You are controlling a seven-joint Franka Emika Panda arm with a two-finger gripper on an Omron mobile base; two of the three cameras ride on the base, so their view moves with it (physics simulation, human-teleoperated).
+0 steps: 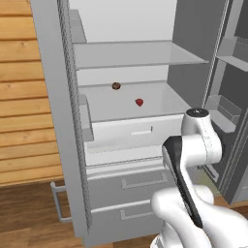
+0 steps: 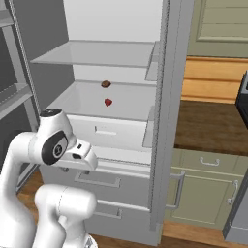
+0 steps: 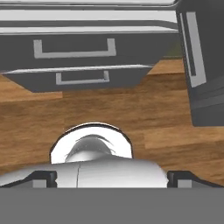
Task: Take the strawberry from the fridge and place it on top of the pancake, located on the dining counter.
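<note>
The fridge (image 1: 51, 97) (image 2: 169, 106) stands with both doors swung wide. On its lower white shelf lies the strawberry (image 1: 139, 102) (image 2: 108, 102), tiny and bright red, near the shelf's middle. My arm is folded low in front of the fridge, well below and short of that shelf. My gripper (image 3: 112, 179) points down at the wooden floor, open, its dark fingertips (image 3: 43, 178) far apart and nothing between them. The pancake and the dining counter are out of view.
A small round brown item (image 1: 116, 85) (image 2: 105, 84) sits behind the strawberry. Two grey drawers (image 1: 140, 181) (image 3: 74, 48) close off the fridge's bottom. A brown-topped counter (image 2: 213, 126) on green cabinets runs along the wall right of the fridge. The open right door's racks (image 1: 225, 111) stand close to my arm.
</note>
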